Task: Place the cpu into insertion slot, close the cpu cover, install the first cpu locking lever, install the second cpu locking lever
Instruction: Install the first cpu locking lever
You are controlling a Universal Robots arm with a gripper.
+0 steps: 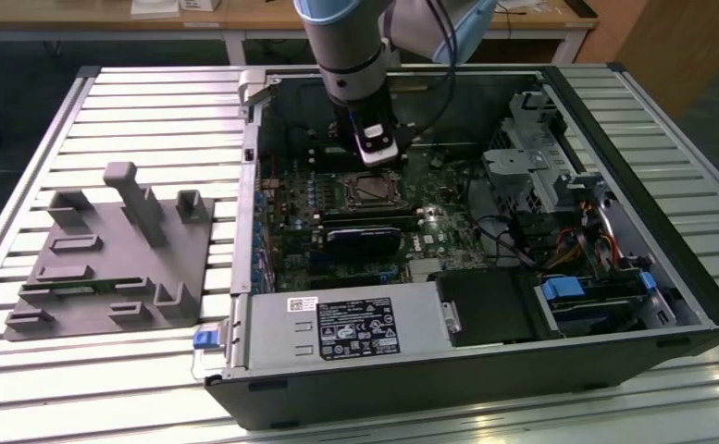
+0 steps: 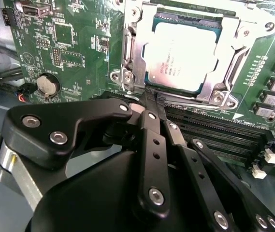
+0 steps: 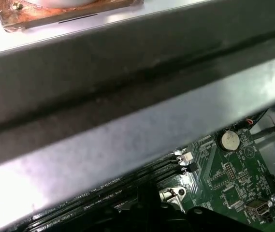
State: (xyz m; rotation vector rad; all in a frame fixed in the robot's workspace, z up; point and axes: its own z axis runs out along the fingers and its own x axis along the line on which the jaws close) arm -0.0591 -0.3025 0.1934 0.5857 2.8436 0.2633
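The cpu (image 2: 183,53) lies flat in the insertion slot (image 1: 369,190) on the green board, its pale silver face up. The silvery cpu cover (image 2: 131,48) lies down around it, with the chip showing through its window. My gripper (image 2: 151,100) hangs at the socket's edge on the side of the memory slots, its black fingers (image 2: 149,135) drawn together, and I see nothing between them. A thin metal rod (image 2: 200,104) runs along that same edge, just beside the fingertips. In the exterior view the gripper (image 1: 378,153) reaches down into the open case just behind the socket.
Long black memory slots (image 2: 224,130) run beside the socket. A coin battery (image 2: 47,85) sits on the board. A black card (image 1: 362,236), the power supply (image 1: 334,324), a drive cage (image 1: 544,157) and cables crowd the case. A grey fixture (image 1: 112,259) stands on the slatted table.
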